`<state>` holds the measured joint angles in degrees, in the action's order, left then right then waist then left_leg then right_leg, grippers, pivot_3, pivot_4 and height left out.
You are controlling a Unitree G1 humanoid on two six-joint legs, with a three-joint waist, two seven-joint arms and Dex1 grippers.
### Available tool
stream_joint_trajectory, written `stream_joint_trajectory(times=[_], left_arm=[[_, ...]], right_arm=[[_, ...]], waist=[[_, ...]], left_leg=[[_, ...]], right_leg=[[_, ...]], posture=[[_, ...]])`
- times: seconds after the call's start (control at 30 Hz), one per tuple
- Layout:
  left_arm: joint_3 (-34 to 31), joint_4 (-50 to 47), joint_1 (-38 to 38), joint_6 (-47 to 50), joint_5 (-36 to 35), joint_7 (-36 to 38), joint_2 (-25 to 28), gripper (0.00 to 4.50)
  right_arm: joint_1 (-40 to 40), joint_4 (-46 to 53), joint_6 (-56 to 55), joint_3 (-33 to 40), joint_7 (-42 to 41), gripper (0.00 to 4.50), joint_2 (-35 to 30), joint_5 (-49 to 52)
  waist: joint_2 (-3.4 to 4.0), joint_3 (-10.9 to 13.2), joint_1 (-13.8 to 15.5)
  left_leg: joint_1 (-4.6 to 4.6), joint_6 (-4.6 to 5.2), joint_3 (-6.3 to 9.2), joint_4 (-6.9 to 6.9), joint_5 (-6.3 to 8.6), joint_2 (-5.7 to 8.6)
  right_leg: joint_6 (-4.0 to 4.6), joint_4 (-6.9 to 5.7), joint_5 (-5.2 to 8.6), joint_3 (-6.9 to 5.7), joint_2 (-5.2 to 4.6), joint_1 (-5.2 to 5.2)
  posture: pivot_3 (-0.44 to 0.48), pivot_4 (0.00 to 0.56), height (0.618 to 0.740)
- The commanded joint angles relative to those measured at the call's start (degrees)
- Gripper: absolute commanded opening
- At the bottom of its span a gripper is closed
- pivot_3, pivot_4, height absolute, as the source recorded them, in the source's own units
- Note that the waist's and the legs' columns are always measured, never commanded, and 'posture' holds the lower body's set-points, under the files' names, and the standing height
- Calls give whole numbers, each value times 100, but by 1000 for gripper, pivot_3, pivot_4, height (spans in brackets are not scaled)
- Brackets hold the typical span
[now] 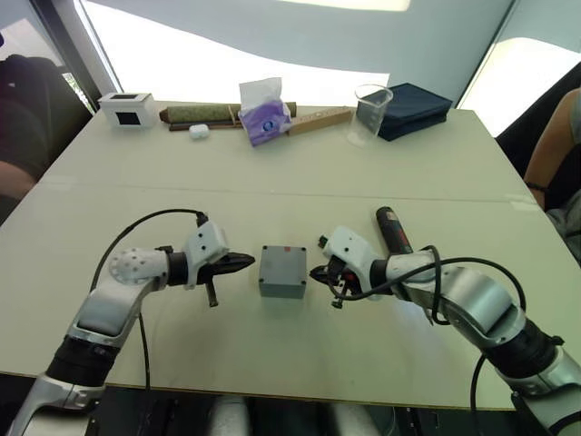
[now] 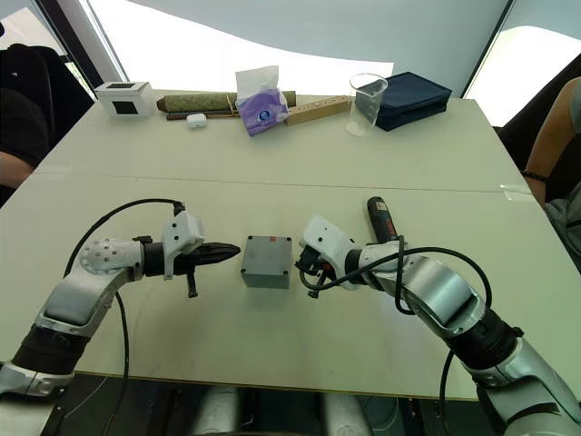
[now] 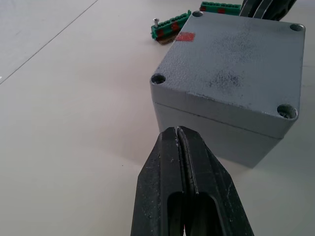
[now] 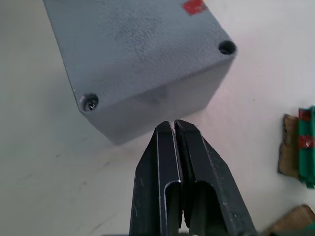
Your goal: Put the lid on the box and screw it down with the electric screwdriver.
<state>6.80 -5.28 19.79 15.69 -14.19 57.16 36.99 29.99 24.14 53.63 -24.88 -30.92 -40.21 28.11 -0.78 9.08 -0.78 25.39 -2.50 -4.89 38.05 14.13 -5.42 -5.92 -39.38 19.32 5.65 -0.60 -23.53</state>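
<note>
The left gripper is squeezed shut with nothing in it, and its tip points at the box from the left side, near but not touching. The right gripper is pinched shut and empty too, and its tip sits just beside the right side of the box. So the box is in the middle, between the two tips, on the table.

The lid is already on top of the box, with its small red mark showing. In the right wrist view one corner hole has a screw head in it and another looks empty. In the left wrist view the corner holes look empty as well, so I think most of the screwing is still to do.

The electric screwdriver lies flat on the table behind the right arm, to the right of the box. Its long body runs away from the robot, toward the far edge. The right gripper is much nearer to it than the left one, so the right arm looks like the one to pull back and pick it up

Some small green terminal-block strips lie just past the box
</note>
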Motion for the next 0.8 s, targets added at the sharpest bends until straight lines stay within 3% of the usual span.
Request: stream_joint_trajectory(times=[0.03,0.27,0.4,0.67,0.8], left_arm=[[143,78,204,-153,166,-122,-180,0],[315,634,404,-477,366,27,-368,0],[340,982,453,-717,492,218,-216,0],[272,-66,-175,-210,-11,1218,619,0],[332,-401,-220,-76,-6,1185,641,0]], right_arm=[[43,88,160,72,-167,50,287,39],[76,474,687,-15,-485,50,310,69],[108,549,694,279,-654,50,36,-7],[485,-609,-88,555,-643,50,48,-723],[619,-1190,-497,538,-720,50,327,-972]], waist=[[0,0,2],[0,-1,1],[0,-1,-1],[1,-1,-24],[1,-1,3]], left_leg=[[0,0,0,1,0,0],[-2,-1,0,2,0,0],[-2,-1,1,4,0,1],[-4,-1,0,2,0,0],[-3,-1,-3,4,-1,1]], right_leg=[[0,0,0,0,0,0],[0,-3,0,-1,0,2],[0,-4,0,-2,1,2],[0,-7,0,-1,1,0],[0,-7,0,-1,0,1]], posture=[[0,150,721],[0,150,721],[0,150,721],[0,150,721],[0,150,721]])
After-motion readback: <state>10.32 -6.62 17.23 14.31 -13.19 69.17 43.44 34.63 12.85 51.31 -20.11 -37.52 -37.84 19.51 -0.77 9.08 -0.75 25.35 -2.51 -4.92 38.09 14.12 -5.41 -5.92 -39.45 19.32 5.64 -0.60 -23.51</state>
